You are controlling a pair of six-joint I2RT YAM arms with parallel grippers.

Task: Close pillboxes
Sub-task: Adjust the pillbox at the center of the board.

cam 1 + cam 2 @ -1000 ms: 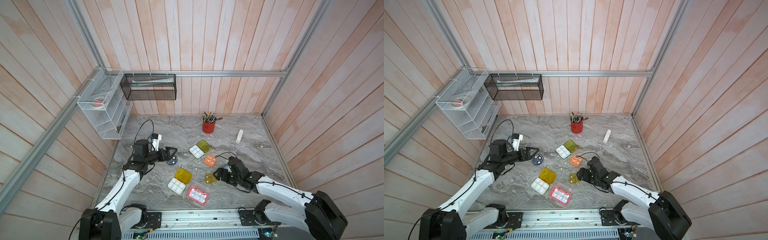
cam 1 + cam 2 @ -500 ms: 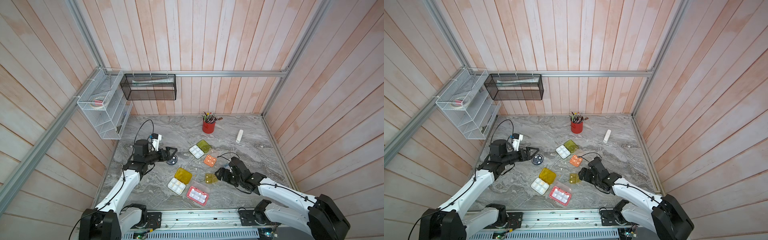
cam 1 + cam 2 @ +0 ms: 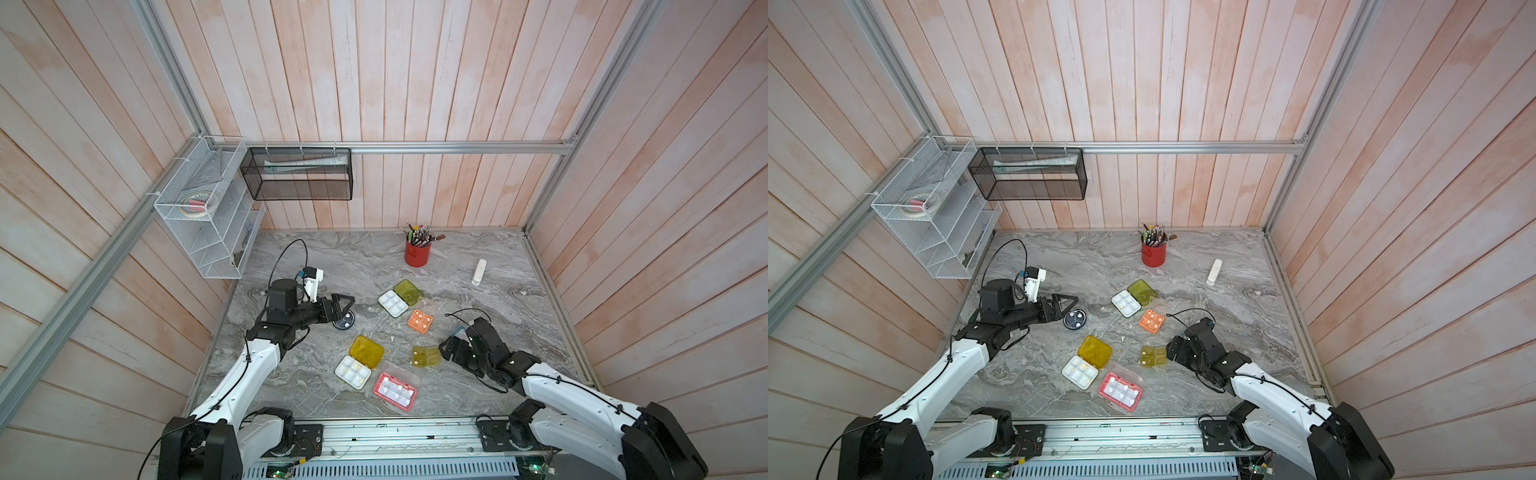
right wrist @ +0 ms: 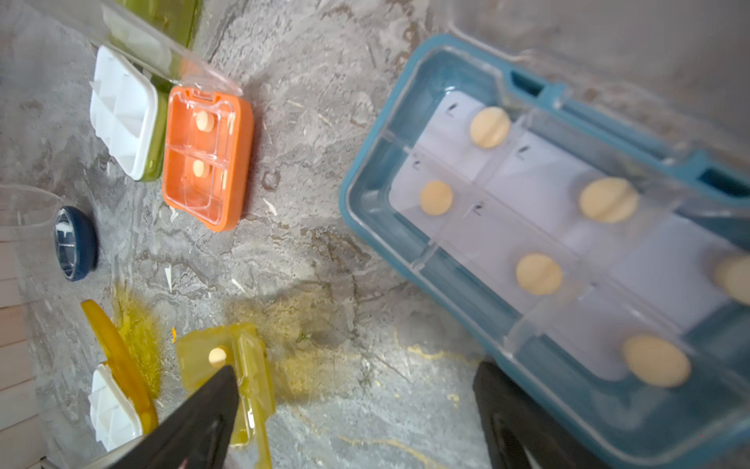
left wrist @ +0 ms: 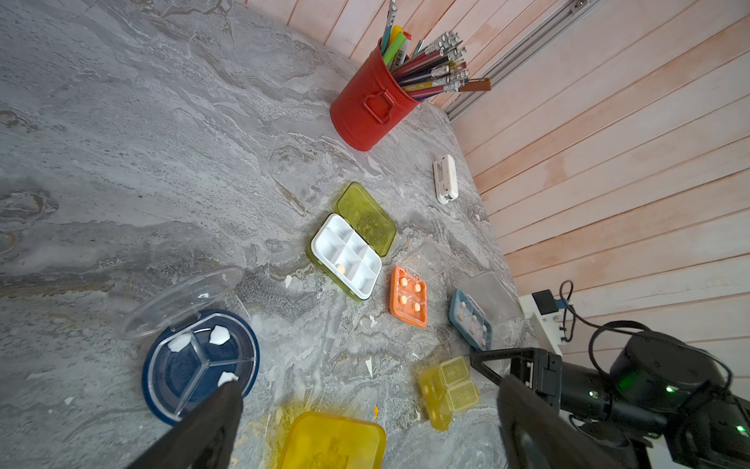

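The seven pillboxes are lying scattered over the front half of the grey marbled desk (image 3: 345,257). The left hand (image 3: 345,308) is hovering wide open with nothing in it, right at the round dark pillbox (image 3: 344,322), whose clear lid is standing open. In the left wrist view one fingertip (image 5: 227,400) is showing over that box's rim.

The right hand (image 3: 444,351) is gaping wide too and holding nothing. It is sitting low, with the small olive pillbox (image 3: 427,356) by one finger and the light blue pillbox (image 4: 568,243) by the other. The blue one is lying with its clear lid thrown back and tan pills showing in its compartments. The small olive one is open too.

The orange pillbox (image 3: 419,321) is sitting mid-desk with its clear lid up, just beside the lime pillbox (image 3: 392,303), whose green lid is lying flat. The yellow pillbox (image 3: 365,351) and pink-red pillbox (image 3: 395,388) are lying open nearer the front. A red cup (image 3: 417,253) of pencils and a white stick (image 3: 479,272) are sitting further back.
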